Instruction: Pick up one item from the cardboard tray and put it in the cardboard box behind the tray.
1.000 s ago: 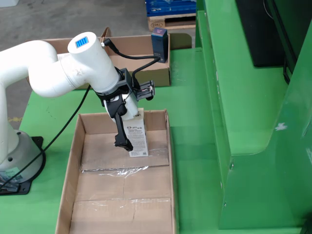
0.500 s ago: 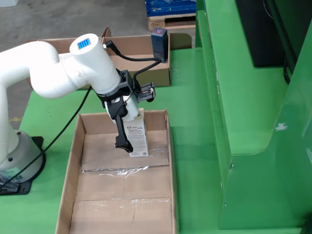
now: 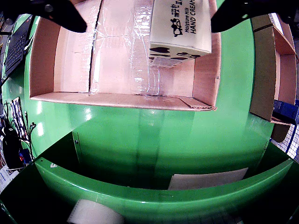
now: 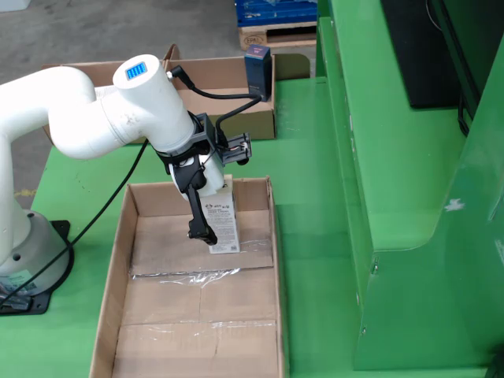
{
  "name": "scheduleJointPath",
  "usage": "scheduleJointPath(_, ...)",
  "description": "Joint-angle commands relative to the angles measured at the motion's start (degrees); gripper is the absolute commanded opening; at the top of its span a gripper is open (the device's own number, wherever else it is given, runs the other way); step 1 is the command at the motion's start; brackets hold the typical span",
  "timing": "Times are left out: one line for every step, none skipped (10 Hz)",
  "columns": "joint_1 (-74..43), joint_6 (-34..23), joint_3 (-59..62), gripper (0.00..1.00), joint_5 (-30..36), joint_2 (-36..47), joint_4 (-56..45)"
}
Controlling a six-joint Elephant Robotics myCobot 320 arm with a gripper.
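- The tray is my landmark; its floor looks otherwise bare, taped along the seams.
- The box sits behind the tray's far end.
- I see the carton upright at that far end, the gripper open around it.
- I'd lift straight up to clear the wall before swinging back.
- Box interior mostly hidden; fingertip contact unclear.

Tray floor bare across near and middle parts in the fixed view, so plenty of room there. Hand cream carton stands at far right, close to right wall. Green table strip betw. tray and far cardboard box is open. Green cabinet blocks right side.
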Motion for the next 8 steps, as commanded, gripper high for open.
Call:
scheduleJointPath(-0.42, -0.37, 1.67, 0.50, 0.24, 1.23, 0.58)
scheduleJointPath(-0.42, -0.37, 1.67, 0.40, 0.24, 1.23, 0.58)
scheduleJointPath(-0.42, -0.37, 1.67, 0.30, 0.24, 1.23, 0.58)
scheduleJointPath(-0.42, -0.37, 1.67, 0.20, 0.24, 1.23, 0.58)
scheduleJointPath(-0.42, -0.37, 1.67, 0.10, 0.24, 1.23, 0.58)
scheduleJointPath(-0.42, -0.37, 1.67, 0.00, 0.24, 1.23, 0.58)
scheduleJointPath(-0.42, -0.37, 1.67, 0.00, 0.24, 1.23, 0.58)
scheduleJointPath(-0.42, -0.37, 1.67, 0.00, 0.24, 1.23, 0.58)
